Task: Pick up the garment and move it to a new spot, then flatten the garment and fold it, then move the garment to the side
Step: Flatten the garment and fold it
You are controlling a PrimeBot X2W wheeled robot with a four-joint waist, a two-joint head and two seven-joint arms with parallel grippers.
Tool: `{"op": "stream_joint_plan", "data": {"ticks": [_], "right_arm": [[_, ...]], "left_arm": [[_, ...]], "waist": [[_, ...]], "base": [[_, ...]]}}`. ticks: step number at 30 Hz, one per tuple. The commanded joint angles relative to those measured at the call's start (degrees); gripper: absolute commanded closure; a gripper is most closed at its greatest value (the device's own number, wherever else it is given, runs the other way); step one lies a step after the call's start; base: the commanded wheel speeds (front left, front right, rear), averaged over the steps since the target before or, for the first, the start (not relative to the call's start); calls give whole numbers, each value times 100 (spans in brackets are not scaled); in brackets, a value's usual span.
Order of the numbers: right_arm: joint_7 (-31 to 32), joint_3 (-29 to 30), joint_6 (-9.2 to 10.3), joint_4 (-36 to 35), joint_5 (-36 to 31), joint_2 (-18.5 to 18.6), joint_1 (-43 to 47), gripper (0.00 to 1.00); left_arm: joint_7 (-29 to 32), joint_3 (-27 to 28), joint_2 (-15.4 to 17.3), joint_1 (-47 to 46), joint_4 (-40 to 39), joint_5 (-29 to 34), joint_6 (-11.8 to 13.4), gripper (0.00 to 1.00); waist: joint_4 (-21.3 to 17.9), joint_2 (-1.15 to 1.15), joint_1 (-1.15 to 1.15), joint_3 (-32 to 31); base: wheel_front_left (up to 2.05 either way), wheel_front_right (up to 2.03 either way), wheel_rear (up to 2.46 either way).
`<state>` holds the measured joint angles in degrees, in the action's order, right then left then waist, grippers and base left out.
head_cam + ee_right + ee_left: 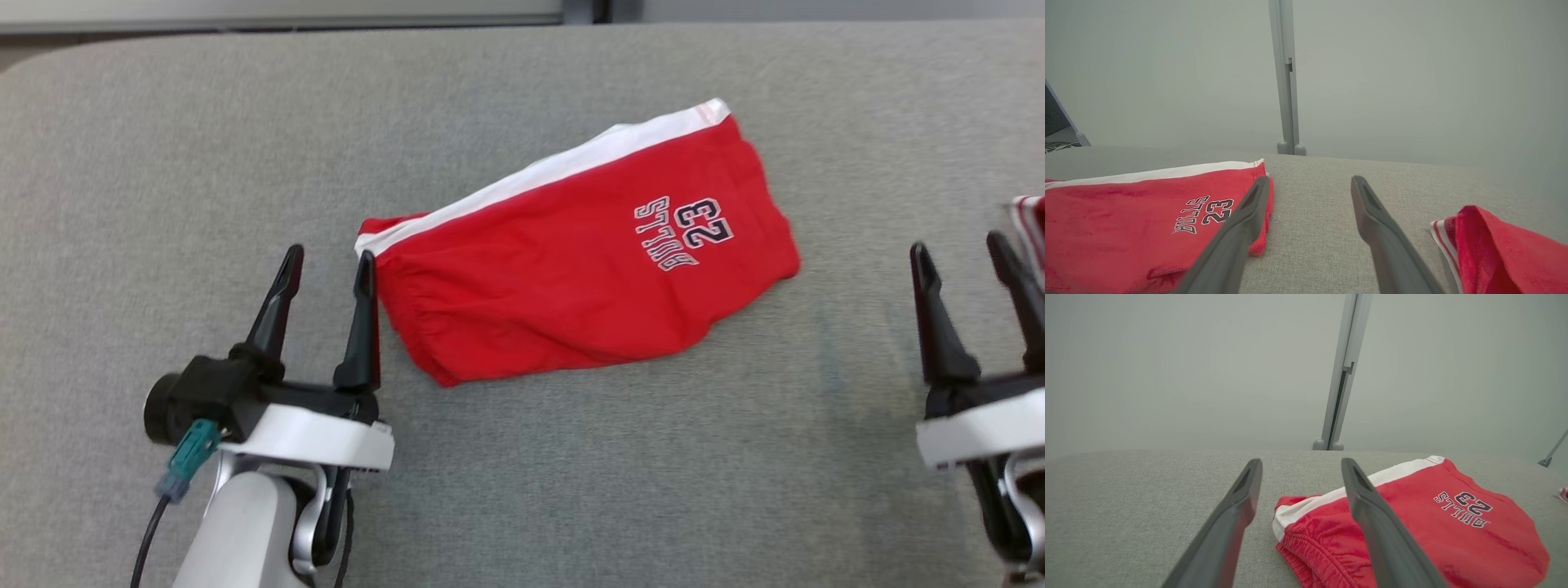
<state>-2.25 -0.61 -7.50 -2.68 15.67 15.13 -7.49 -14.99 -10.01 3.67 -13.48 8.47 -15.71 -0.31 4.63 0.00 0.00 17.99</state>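
Garment position: the garment (571, 269), a pair of red shorts, lies folded near the middle of the grey fabric-covered counter (163, 122). It lies at a slant, with its gathered waistband (408, 286) toward the robot's left and its leg end toward the far right. A white band (555, 167) runs along its far edge. A print (684, 233) reading "BULLS 23" sits on the upper layer, sideways in the head view. The cloth lies mostly flat, with light wrinkles near the waistband.

Left tool (330, 253): fingers wide apart, nothing between them. It hovers just beside the waistband end. Its inner finger (359, 327) stands right at the waistband corner; it does not touch the cloth. In the left wrist view that same finger crosses in front of the red fabric, while the other finger stands over bare counter.

Right tool (957, 242): fingers wide apart, nothing between them. It stands well apart from the garment, past its leg end. In the right wrist view the gap between the fingers frames bare counter.

Second red cloth (1030, 220): a bunched piece with white striped trim lies at the counter's right side, just beside the right tool's outer finger.

Background: a grey upright post (1345, 371) stands beyond the counter's far edge against a pale wall.
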Motion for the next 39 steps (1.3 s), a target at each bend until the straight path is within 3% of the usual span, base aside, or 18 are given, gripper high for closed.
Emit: {"op": "stream_joint_plan", "data": {"ticks": [1,8,17,19,24,32,39], "right_arm": [[89,-58,2,157,69,116,-360,0],[671,-685,4,1086,203,516,-1290,0],[1613,-988,2,1851,374,497,-1530,0],[1713,-1022,2,1848,442,444,-1542,100],[1498,-940,7,1563,388,323,-1379,100],[804,-722,7,877,333,-235,-365,100],[529,-178,7,566,327,-524,392,100]], "left_arm": [[-24,-66,-6,-212,-33,-16,-53,0],[-23,-341,-62,-600,-5,-128,-80,0],[-23,-523,-68,-623,-48,-352,82,0],[-24,-528,-66,-637,-62,-340,104,0],[-24,-438,-67,-578,-45,-256,124,0],[-23,-61,-63,-299,-26,-96,67,0],[-24,3,-62,-179,38,-54,1,0]], "waist": [[344,0,0,384],[856,0,0,841],[937,0,0,854],[906,0,0,842],[684,0,0,739],[76,0,0,513],[-57,0,0,348]], "base": [[0,0,0],[0,0,0],[0,0,0],[0,0,0],[0,0,0],[0,0,0],[0,0,0]]}}
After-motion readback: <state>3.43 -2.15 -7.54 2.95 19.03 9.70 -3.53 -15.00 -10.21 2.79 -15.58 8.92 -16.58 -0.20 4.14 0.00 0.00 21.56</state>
